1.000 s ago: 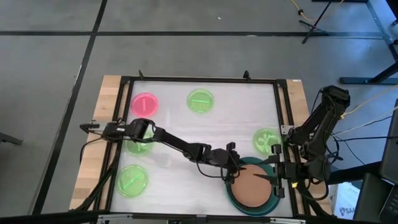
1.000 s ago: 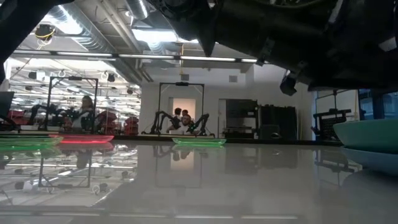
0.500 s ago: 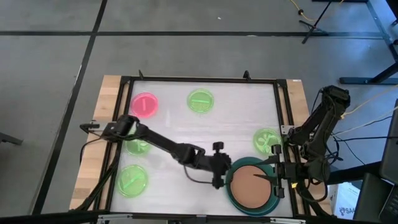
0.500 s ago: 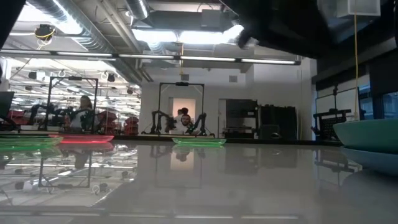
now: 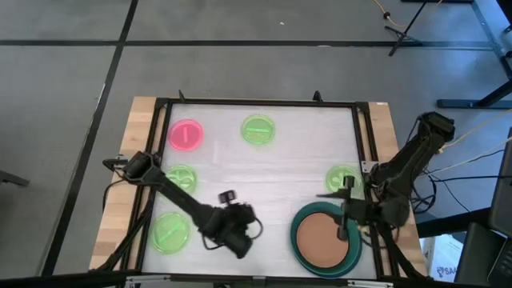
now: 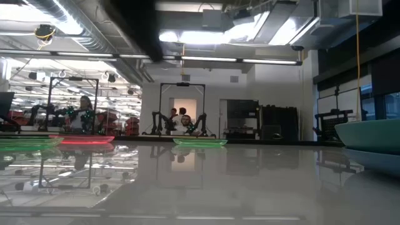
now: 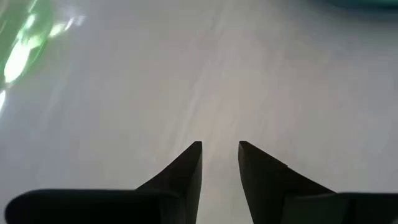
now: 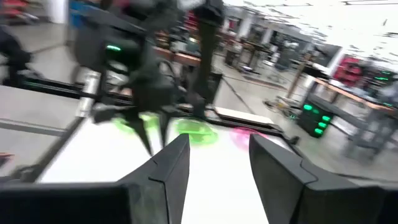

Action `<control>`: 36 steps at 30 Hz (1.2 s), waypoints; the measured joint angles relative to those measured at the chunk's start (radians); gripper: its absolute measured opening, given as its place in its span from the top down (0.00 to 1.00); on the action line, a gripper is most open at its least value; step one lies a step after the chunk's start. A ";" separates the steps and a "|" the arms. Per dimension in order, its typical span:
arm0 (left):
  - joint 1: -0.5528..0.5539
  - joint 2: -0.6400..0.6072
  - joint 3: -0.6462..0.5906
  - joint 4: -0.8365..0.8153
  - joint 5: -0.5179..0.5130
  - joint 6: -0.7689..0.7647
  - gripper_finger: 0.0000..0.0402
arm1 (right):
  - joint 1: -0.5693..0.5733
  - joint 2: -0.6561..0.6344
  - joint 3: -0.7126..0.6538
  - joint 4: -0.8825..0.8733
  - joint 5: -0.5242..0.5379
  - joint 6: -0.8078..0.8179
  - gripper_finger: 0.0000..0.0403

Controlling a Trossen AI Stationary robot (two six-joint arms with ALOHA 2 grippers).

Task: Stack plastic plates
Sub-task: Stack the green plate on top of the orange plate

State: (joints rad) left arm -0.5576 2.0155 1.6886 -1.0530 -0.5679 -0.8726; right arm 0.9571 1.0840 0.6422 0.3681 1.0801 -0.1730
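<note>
A terracotta-orange plate (image 5: 322, 238) lies on the large teal plate (image 5: 298, 252) near the table's near right corner. Small neon-green plates (image 5: 258, 130) (image 5: 344, 180) (image 5: 180, 178) (image 5: 170, 232) and the pink plate (image 5: 186, 134) lie flat and apart on the white table. No black or slate-blue plate shows. My left gripper (image 5: 238, 240) (image 7: 220, 146) hovers open over bare table, left of the stack. My right gripper (image 5: 336, 210) (image 8: 217, 140) is open above the stack's far rim, pointing toward the table's left. In the low view the teal plate's rim (image 6: 369, 134) shows at the right.
A black frame (image 5: 256, 102) runs around the white table top, with wooden strips (image 5: 120, 200) outside it. Bare table lies in the middle, between the green plates. Cables (image 5: 432, 184) hang by the right arm's base. In the low view, people and other robot rigs stand far behind the table.
My left gripper has drawn back from the terracotta plate's left rim, moving toward the table's left. My right gripper has shifted a little toward the far edge, above the stack. The plates have stayed where they were.
</note>
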 joint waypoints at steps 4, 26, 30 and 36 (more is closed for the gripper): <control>-0.044 -0.005 0.000 -0.196 0.102 -0.246 0.76 | -0.078 0.000 0.000 -0.027 -0.030 0.008 0.60; -0.125 0.003 -0.331 -0.110 0.731 -0.736 0.76 | -0.220 0.000 0.000 -0.130 -0.184 0.063 0.60; -0.129 0.003 -0.351 -0.101 0.750 -0.744 0.76 | -0.220 0.000 0.000 -0.130 -0.184 0.060 0.60; -0.122 0.003 -0.310 -0.139 0.755 -0.690 0.76 | -0.220 0.000 0.000 -0.131 -0.184 0.060 0.60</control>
State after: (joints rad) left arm -0.6795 2.0190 1.3783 -1.1924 0.1871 -1.5623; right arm 0.7368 1.0840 0.6422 0.2375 0.8963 -0.1131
